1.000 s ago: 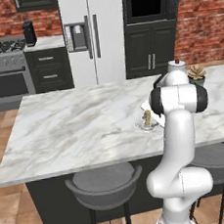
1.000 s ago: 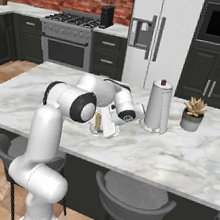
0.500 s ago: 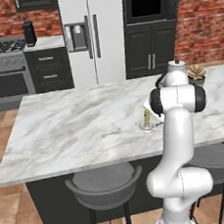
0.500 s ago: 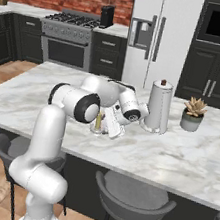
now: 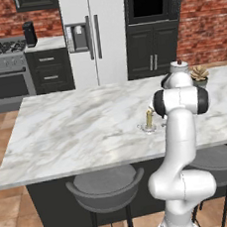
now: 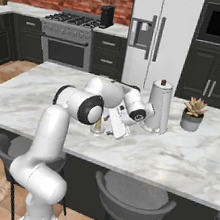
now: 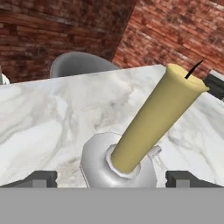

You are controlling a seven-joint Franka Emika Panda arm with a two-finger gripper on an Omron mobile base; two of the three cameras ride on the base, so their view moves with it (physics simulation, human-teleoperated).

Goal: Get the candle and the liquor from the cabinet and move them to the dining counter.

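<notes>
one candle [image 7: 155, 120] on the dining counter [image 5: 73, 135]

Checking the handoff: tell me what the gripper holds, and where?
Nothing. The gripper stands open around the candle, which rests on the dining counter.

candle [image 6: 98, 126] half behind arm

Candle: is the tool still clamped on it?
No: in the hand view the candle stands in its holder on the marble counter, with the tool's fingertips spread wide to either side, clear of it.
</notes>
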